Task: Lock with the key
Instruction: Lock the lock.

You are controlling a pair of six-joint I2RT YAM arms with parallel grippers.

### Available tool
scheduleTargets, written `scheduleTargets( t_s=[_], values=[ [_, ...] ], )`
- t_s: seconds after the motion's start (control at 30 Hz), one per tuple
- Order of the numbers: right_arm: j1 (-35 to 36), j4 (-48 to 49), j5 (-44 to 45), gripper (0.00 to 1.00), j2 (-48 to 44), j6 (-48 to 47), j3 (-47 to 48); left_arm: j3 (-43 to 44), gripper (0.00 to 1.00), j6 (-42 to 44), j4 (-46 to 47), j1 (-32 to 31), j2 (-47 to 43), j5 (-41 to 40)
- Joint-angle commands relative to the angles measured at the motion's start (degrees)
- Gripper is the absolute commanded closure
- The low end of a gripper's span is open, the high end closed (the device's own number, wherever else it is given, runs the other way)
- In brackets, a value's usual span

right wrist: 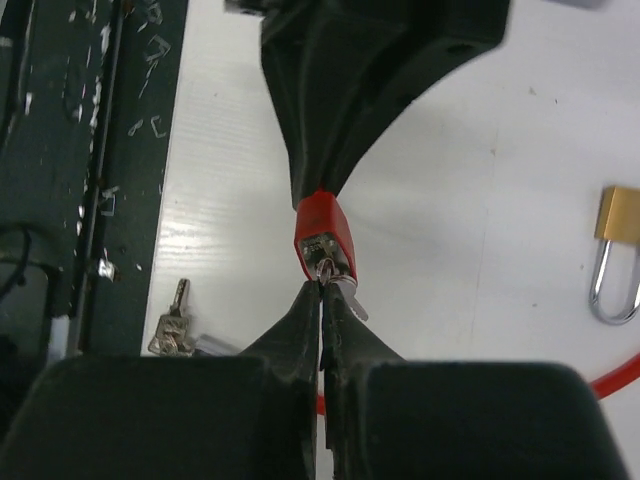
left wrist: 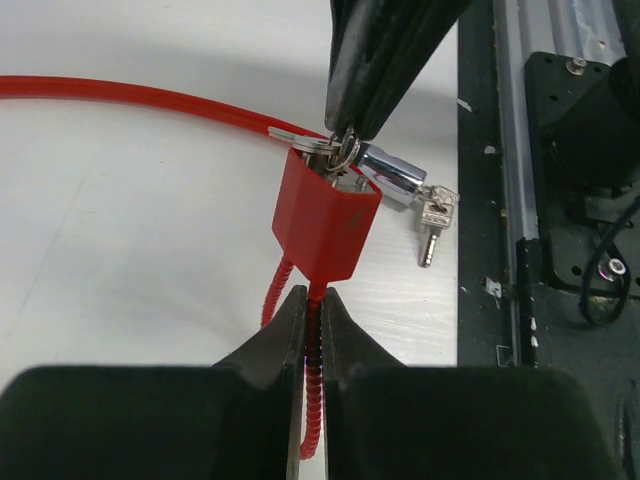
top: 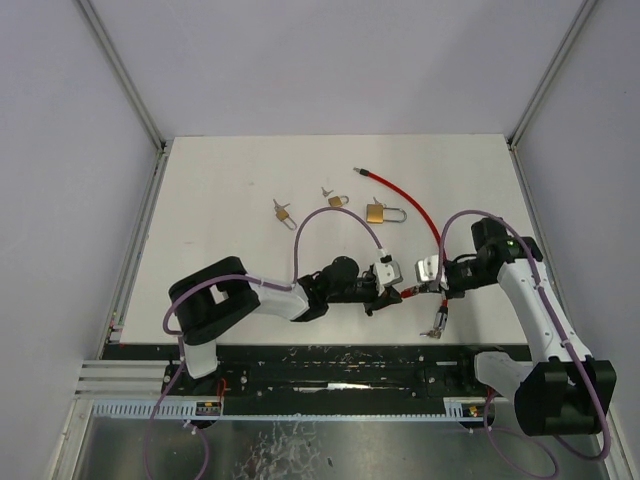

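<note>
red lock (left wrist: 325, 215) sits low over the tabletop (top: 230, 200), at about 5 o'clock from its centre in the top view, between your two tools. the key (left wrist: 308, 147) is in the top face of the lock body, with its ring hanging beside it.

your left tool (left wrist: 310, 300) comes in from 9 o'clock. its jaws are narrow and clamped on the lock's ribbed red shackle (left wrist: 120, 92), just under the lock body.

your right tool (right wrist: 322, 290) comes in from 3 o'clock. its jaws are pinched closed on the key head, right at the lock face.

a separate red cable lock runs off toward 12 o'clock in a long arc, and its free end lies on the tabletop.

the cable lock's keys (top: 436, 325) lie flat at 5 o'clock from the lock, near the tabletop's front edge and apart from both tools.

a brass padlock (top: 378, 212) lies at 11 o'clock from the lock, well apart. two smaller padlocks (top: 283, 212) lie further out toward 10 o'clock.
</note>
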Motion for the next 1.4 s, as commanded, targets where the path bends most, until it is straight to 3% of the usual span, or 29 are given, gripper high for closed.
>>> scheduleTargets(
  t_s=[0.0, 0.23, 0.33, 0.37, 0.43, 0.5, 0.57, 0.67, 0.9, 1.0, 1.37],
  values=[
    [1.4, -9.2, 2.9, 1.00, -1.8, -22.2, -2.0, 1.5, 1.00, 1.9, 3.6, -0.3, 0.7, 1.6],
    [4.6, -7.5, 8.8, 1.00, -4.7, -31.7, -1.8, 4.9, 1.00, 2.5, -1.3, -0.3, 2.7, 4.3],
    [5.2, -3.4, 7.2, 0.99, -7.9, -27.2, -1.6, 5.2, 1.00, 2.6, -1.8, -0.3, 3.0, 4.4],
    [5.3, -2.4, 5.5, 0.92, -8.7, -24.3, -1.1, 5.1, 1.00, 2.5, -1.8, -0.3, 2.8, 4.3],
    [5.3, -0.7, 3.4, 0.67, -9.6, -15.7, 0.6, 4.6, 1.00, 2.5, -1.5, -0.4, 2.4, 4.1],
    [5.3, -0.5, 4.1, 0.53, -9.8, -7.3, 2.9, 3.7, 1.00, 2.4, -0.6, -0.3, 1.8, 4.0],
    [5.2, 0.3, 7.9, 0.49, -10.1, -1.6, 4.2, 2.7, 1.00, 2.4, 0.6, -0.3, 1.2, 4.0],
    [5.2, 1.5, 14.1, 0.45, -11.8, -0.3, 2.2, 1.6, 1.00, 2.3, 1.9, -0.3, 0.5, 4.1],
    [5.2, 6.5, 14.6, 0.33, -11.6, 4.1, -3.9, 0.3, 1.00, 2.2, 3.6, -0.3, -0.3, 3.9],
    [5.1, 14.9, 15.3, 0.32, -11.5, 9.5, -8.1, -0.5, 1.00, 2.2, 4.6, -0.3, -0.8, 4.2],
    [5.2, 21.6, 6.2, 0.40, -12.7, 17.2, -12.6, -2.6, 1.00, 1.9, 8.1, -0.3, -2.1, 4.6]
  ],
)
